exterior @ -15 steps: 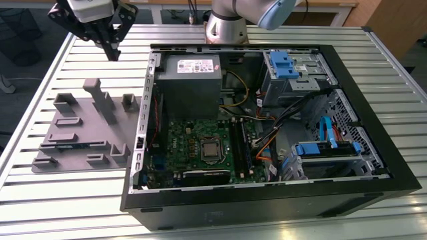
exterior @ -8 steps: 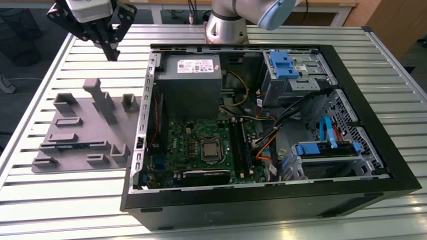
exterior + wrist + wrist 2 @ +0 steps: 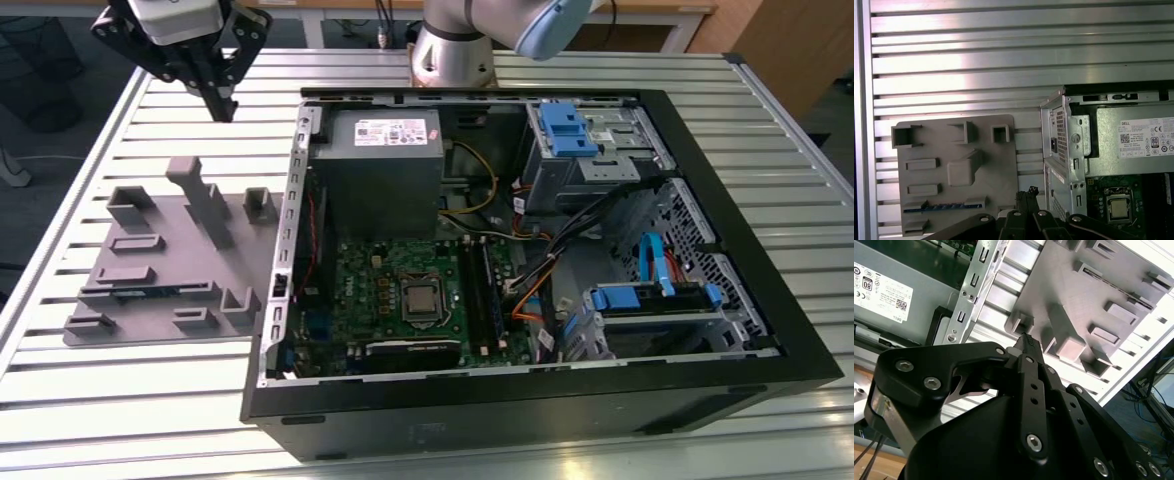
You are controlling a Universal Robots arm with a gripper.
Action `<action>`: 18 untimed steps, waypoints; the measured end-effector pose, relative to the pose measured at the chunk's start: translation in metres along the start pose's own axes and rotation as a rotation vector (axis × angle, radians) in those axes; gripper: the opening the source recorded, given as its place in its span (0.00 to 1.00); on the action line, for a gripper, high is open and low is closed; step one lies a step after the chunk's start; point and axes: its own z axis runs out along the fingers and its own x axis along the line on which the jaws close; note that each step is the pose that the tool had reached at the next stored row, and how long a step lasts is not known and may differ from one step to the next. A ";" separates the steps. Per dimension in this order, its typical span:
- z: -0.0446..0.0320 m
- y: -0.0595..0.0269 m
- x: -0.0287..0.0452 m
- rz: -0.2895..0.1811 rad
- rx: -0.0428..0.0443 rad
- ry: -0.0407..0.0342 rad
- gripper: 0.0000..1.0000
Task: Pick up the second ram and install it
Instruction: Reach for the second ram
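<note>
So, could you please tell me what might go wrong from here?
The fingers look closed and empty; lowered like that, they could jab the second ram rather than straddle it. The ram lies low in the holder tray among raised blocks the fingers might clip. Loose cables beside the motherboard slots could snag a carried ram.

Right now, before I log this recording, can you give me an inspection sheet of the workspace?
Surface: slatted metal table, bearing the open computer case and the gray holder tray.
Job's things: the second ram lies in a slot of the tray, untouched; green motherboard sits inside the case.
Clutter: nothing seen.
Grippers: gripper shut, empty, up off the table near the tray and case, touching nothing.
Cables: black, orange and blue cables inside the case.
Surroundings: wooden furniture past the table.
</note>
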 end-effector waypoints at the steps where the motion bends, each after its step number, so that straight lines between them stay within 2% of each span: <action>1: 0.0000 0.0000 0.0002 0.000 0.0000 0.0000 0.11; 18: -0.0001 -0.0003 0.0041 0.000 0.0000 0.0000 0.11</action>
